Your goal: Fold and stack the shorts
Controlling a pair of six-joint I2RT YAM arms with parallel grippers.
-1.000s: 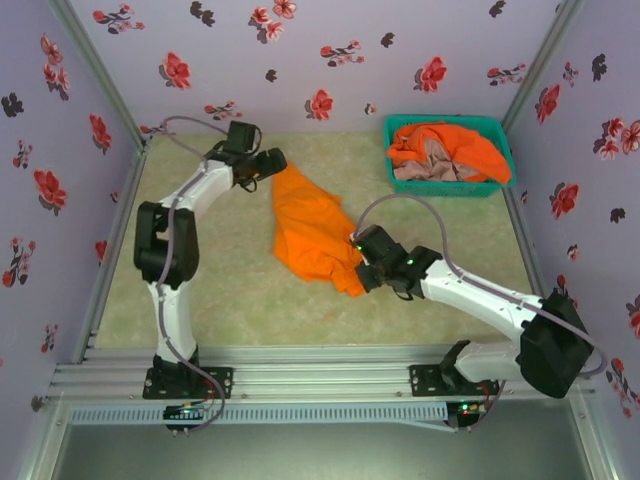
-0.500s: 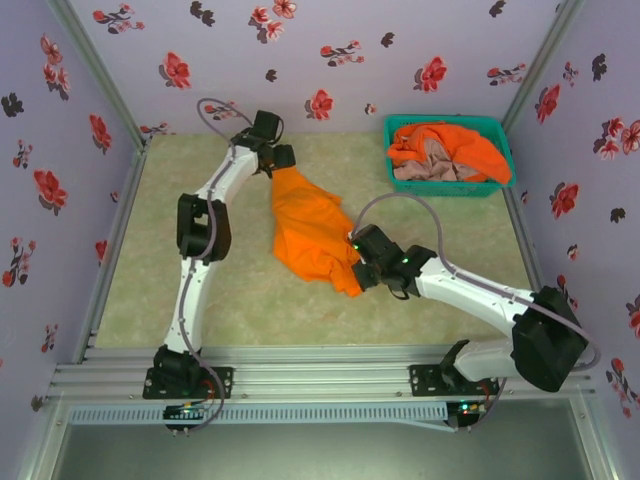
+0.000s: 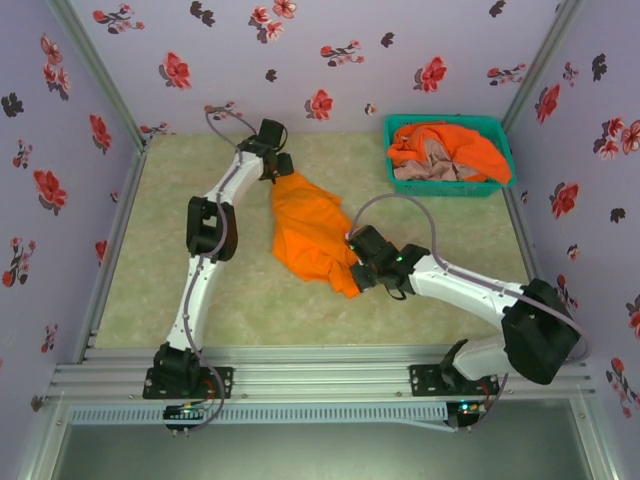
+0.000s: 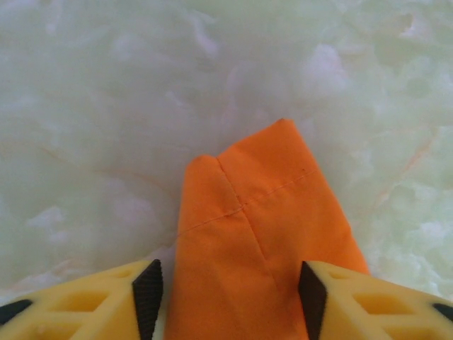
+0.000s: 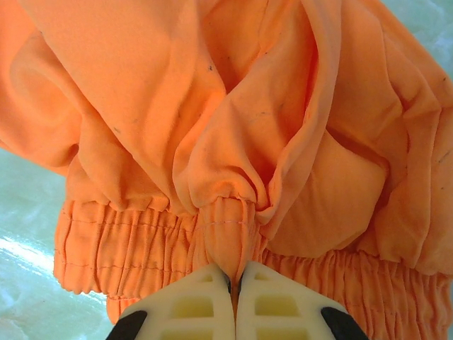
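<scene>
One pair of orange shorts [image 3: 310,230] lies rumpled on the bench [image 3: 230,290], left of the teal basket [image 3: 445,189]. The left claw [image 3: 283,167] stands half wide astride the leg hem level with the basket. The right claw [image 3: 355,272], nearer than the basket, pinches the elastic waistband tight. More shorts [image 3: 445,150], orange and pink-beige, fill the basket
</scene>
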